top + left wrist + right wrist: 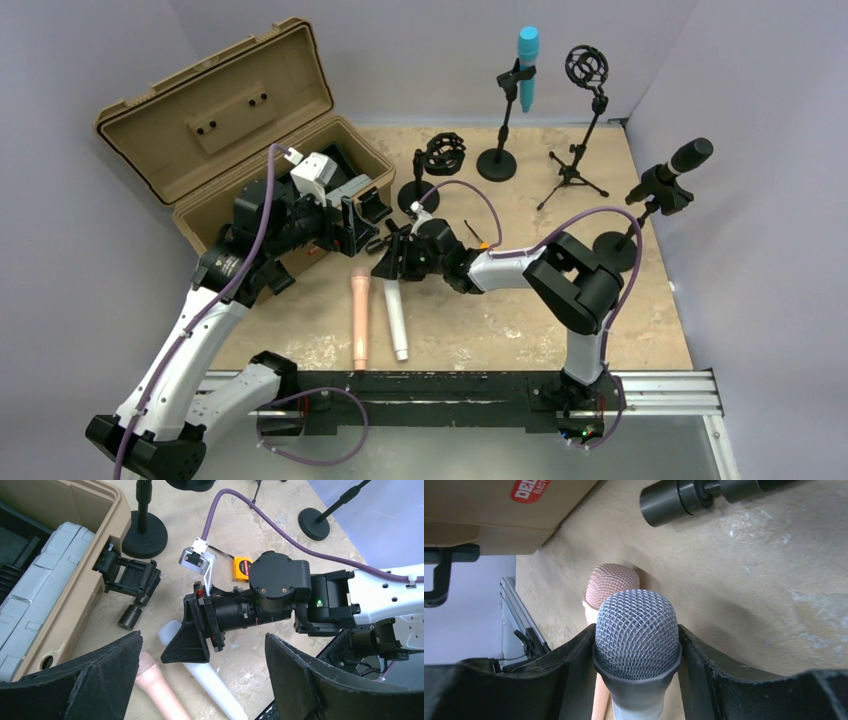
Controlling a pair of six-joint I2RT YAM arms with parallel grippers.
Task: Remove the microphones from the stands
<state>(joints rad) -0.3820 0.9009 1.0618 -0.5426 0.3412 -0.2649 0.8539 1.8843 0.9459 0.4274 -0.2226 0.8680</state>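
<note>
With my right fingers (570, 672) clamped around the white microphone (638, 630), which lies on the desk (774, 580) beside the pink microphone (613, 582), and my left fingers (90, 675) wide and empty, I fear a lopsided release may roll it away.

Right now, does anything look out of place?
Yes: a pink microphone and a white microphone lie flat on the table, while the blue microphone sits up in a stand. The right gripper pinches the white one's head.
</note>
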